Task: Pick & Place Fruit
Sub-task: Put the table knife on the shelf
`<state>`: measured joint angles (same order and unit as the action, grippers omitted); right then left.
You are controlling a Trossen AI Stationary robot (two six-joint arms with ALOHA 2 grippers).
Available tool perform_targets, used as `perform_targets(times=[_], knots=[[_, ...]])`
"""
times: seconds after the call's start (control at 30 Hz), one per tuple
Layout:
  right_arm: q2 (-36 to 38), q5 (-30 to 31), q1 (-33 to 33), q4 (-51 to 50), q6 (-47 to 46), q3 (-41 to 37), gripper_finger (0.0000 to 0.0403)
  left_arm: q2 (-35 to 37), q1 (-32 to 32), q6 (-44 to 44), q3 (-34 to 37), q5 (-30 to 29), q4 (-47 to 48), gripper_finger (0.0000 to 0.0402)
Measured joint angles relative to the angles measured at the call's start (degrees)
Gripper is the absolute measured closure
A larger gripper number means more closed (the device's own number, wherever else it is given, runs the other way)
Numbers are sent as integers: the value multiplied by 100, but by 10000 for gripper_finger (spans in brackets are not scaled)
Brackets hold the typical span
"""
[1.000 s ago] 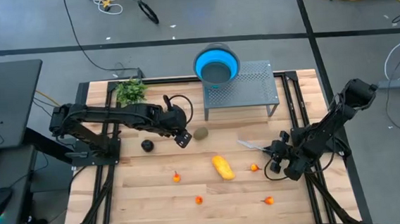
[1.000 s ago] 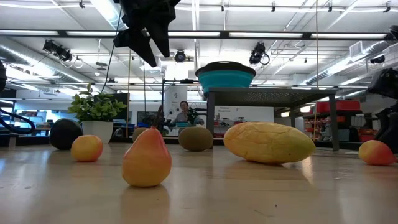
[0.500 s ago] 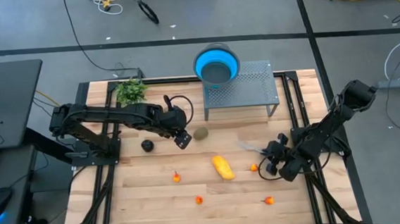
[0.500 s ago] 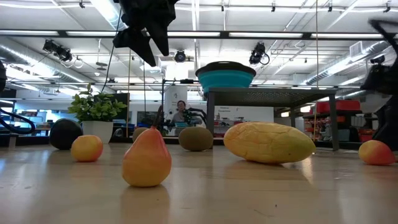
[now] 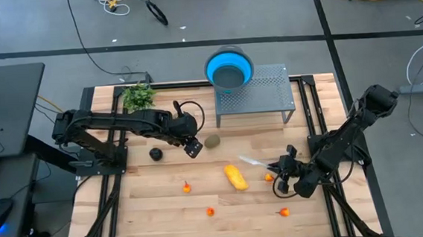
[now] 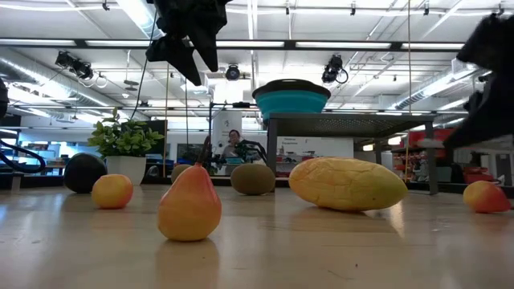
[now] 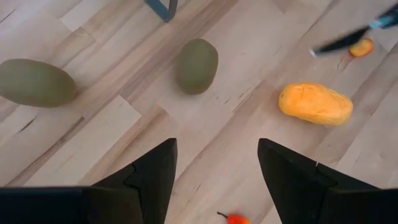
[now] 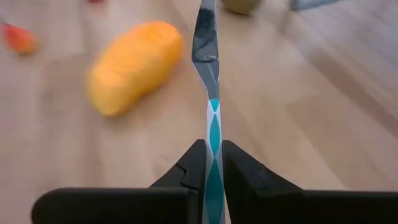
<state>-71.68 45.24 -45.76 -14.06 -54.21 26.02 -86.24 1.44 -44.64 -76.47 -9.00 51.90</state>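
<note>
The oblong yellow fruit (image 5: 236, 176) lies mid-table, with a brown-green oval (image 5: 212, 141) beyond it and the dark round fruit (image 5: 155, 154) to the left. Tiny orange-red pieces (image 5: 186, 186) (image 5: 269, 177) are scattered on the near half. The left wrist view shows both ovals (image 7: 198, 65) (image 7: 36, 82). My left gripper (image 5: 192, 146) hangs open above the table beside the oval, touching nothing. My right gripper (image 5: 281, 167), just right of the yellow fruit (image 8: 134, 65), is shut on the slim knife (image 5: 250, 160). My right gripper pinches the knife by its teal-and-white patterned handle (image 8: 213, 134) between the two fingers (image 8: 191, 167). The fingers lie along the knife and come from the table's right. The blade (image 8: 206, 43) sticks out forward, past the yellow fruit, above the wood.
A blue bowl (image 5: 229, 66) stands on a grey perforated rack (image 5: 266, 92) at the far edge. A green leafy sprig in a pot (image 5: 138, 96) sits at the far left. Bare wood lies in front of the yellow fruit (image 6: 347, 183), near the front edge.
My right gripper has moved toward the table's left and slightly toward the near edge, closing on the yellow fruit, carrying the knife with it. Its arm has come further into the low view at the right. The left arm and the fruit have kept still.
</note>
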Motion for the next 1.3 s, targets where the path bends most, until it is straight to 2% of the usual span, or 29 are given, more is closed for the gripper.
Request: perform_targets(times=[0.17, 0.27, 0.37, 0.43, 0.57, 0.67, 0.8, 0.9, 1.13, 1.23, 1.3], knots=[[460, -574, 8, -413, 195, 754, 362, 0, -1, 3, -4, 49, 0, 168], [818, -889, 76, -1351, -341, 1332, 362, 0, -1, 81, -37, 135, -11, 169], [1097, -930, 163, -2611, -1133, 1953, 362, 0, 14, 176, -110, 111, -56, 169], [1220, -831, 256, -3514, -1795, 2325, 362, 0, 16, 245, -164, 73, -47, 169], [1337, -195, 557, -4820, -3122, 2886, 362, 0, 20, 474, -252, -68, -140, 169], [1366, 196, 907, -5492, -4129, 3101, 362, 0, 27, 668, -260, -107, -401, 169], [1366, 562, 1503, -6126, -4886, 3263, 362, 0, 69, 964, -260, -97, -675, 169], [1362, 587, 2240, -6251, -4798, 3263, 362, 0, 87, 1197, -260, -91, -872, 169], [1263, 530, 4111, -5829, -3559, 3263, 361, 0, 91, 1656, -260, -61, -1172, 169], [1178, 489, 4770, -5214, -2697, 3247, 361, 0, 91, 1748, -258, -80, -1292, 169], [1127, 246, 5238, -4495, -1887, 3153, 361, 0, 91, 1771, -258, -80, -1325, 169]])
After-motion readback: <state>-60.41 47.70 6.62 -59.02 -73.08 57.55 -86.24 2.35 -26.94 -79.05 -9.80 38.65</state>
